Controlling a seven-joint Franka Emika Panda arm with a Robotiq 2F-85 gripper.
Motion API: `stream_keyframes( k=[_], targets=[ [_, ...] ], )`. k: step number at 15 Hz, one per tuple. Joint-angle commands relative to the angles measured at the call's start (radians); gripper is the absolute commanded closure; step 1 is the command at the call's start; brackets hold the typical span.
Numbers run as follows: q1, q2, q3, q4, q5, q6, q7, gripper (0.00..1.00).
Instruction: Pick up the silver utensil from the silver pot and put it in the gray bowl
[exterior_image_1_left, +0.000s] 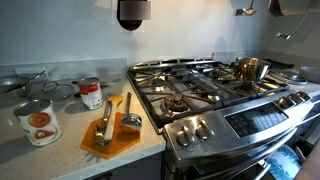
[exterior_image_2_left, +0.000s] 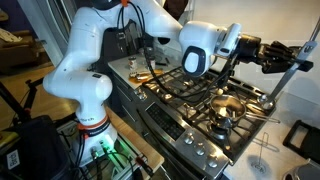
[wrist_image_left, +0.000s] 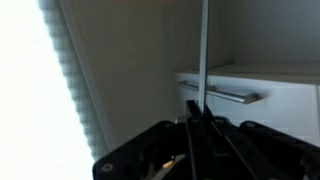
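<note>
The silver pot stands on a back burner of the stove and also shows in an exterior view. My gripper is raised above and beyond the pot. In the wrist view its fingers are pressed together on a thin silver utensil handle that runs straight away from the jaws. The same thin rod slants down from the gripper. A grayish bowl sits on the counter at the far side from the pot. The utensil's working end is visible in an exterior view.
The gas stove has raised black grates. On the counter are two cans, another bowl and an orange cutting board with tools on it. A cabinet handle faces the wrist camera.
</note>
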Motion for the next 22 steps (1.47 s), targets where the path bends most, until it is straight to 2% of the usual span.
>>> stream_keyframes(
  k=[1,7,8,11,16,17,22],
  targets=[
    [-0.082,0.128,-0.035,0.019,0.117,-0.020,0.027,0.99],
    [-0.328,0.341,0.009,0.098,0.309,-0.055,0.031,0.99],
    [-0.249,0.230,-0.003,0.043,0.243,-0.020,0.002,0.96],
    [-0.324,0.307,0.011,0.076,0.272,-0.034,0.020,0.96],
    [-0.323,0.324,0.012,0.088,0.281,-0.036,0.023,0.96],
    [-0.323,0.324,0.012,0.089,0.281,-0.036,0.023,0.99],
    [-0.388,0.467,0.000,0.142,0.422,-0.069,0.036,0.99]
  ],
)
